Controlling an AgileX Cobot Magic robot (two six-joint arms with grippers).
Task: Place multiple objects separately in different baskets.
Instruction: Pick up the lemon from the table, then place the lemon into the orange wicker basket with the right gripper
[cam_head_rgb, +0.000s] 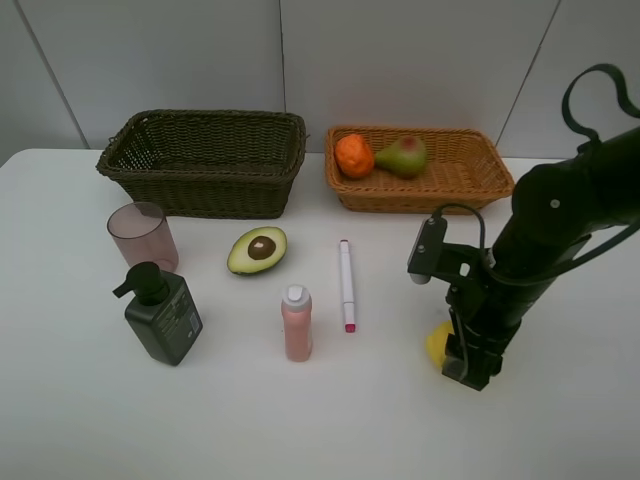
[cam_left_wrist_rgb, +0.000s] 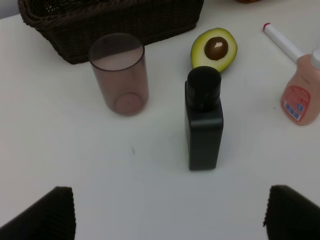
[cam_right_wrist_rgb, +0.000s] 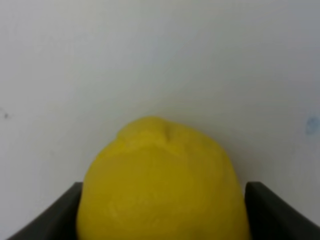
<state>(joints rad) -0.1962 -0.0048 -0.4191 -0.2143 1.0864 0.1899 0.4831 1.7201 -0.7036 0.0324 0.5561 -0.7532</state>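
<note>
My right gripper (cam_head_rgb: 462, 365) is down at the table on the right, shut on the yellow lemon (cam_head_rgb: 438, 345); in the right wrist view the lemon (cam_right_wrist_rgb: 162, 185) fills the gap and touches both fingers. The orange (cam_head_rgb: 354, 155) and the pear (cam_head_rgb: 403, 156) lie in the orange-tan basket (cam_head_rgb: 450, 192). The dark basket (cam_head_rgb: 200, 190) holds nothing I can see. On the table are the avocado half (cam_head_rgb: 257, 250), pink cup (cam_head_rgb: 143, 236), pump bottle (cam_head_rgb: 162, 313), pink bottle (cam_head_rgb: 297, 323) and marker (cam_head_rgb: 346, 283). My left gripper (cam_left_wrist_rgb: 167, 215) hangs open above the table, short of the pump bottle (cam_left_wrist_rgb: 203, 120).
The left wrist view also takes in the cup (cam_left_wrist_rgb: 120, 75), avocado half (cam_left_wrist_rgb: 214, 50), pink bottle (cam_left_wrist_rgb: 301, 97), marker (cam_left_wrist_rgb: 282, 42) and dark basket wall (cam_left_wrist_rgb: 110, 25). Both baskets stand along the back edge against a grey wall. The left arm does not show in the high view.
</note>
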